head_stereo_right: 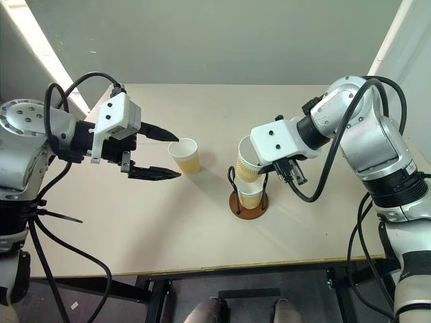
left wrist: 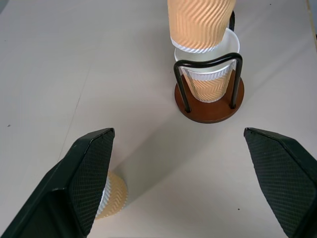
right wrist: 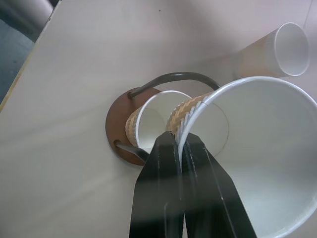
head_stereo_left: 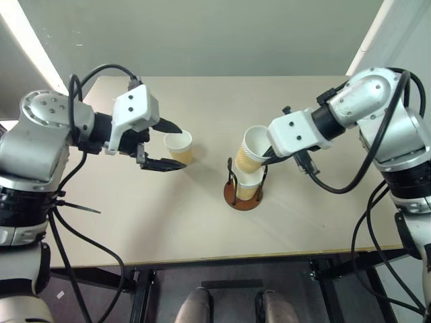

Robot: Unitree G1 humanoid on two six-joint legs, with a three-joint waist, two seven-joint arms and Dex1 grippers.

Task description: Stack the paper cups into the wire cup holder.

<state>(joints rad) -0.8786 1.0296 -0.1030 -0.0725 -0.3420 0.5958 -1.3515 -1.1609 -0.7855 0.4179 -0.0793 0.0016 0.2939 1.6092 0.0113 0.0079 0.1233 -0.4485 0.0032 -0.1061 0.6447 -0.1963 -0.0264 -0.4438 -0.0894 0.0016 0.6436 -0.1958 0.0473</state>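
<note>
The wire cup holder (head_stereo_left: pixel 243 196), a brown disc with black wire loops, stands mid-table with one paper cup (head_stereo_left: pixel 249 183) upright inside it. My right gripper (head_stereo_left: pixel 269 156) is shut on the rim of a second paper cup (head_stereo_left: pixel 253 151), held tilted just above the holder's cup. In the right wrist view the fingers (right wrist: pixel 168 163) pinch that cup's wall. A third paper cup (head_stereo_right: pixel 186 155) stands upright on the table to the holder's left. My left gripper (head_stereo_right: pixel 178 155) hangs open at this cup. In the left wrist view the cup (left wrist: pixel 115 196) is partly hidden behind one finger (left wrist: pixel 84 173).
The beige table (head_stereo_left: pixel 168 222) has bare surface in front of the holder and to its right. Its front edge runs well below the holder. A wall stands behind the far edge.
</note>
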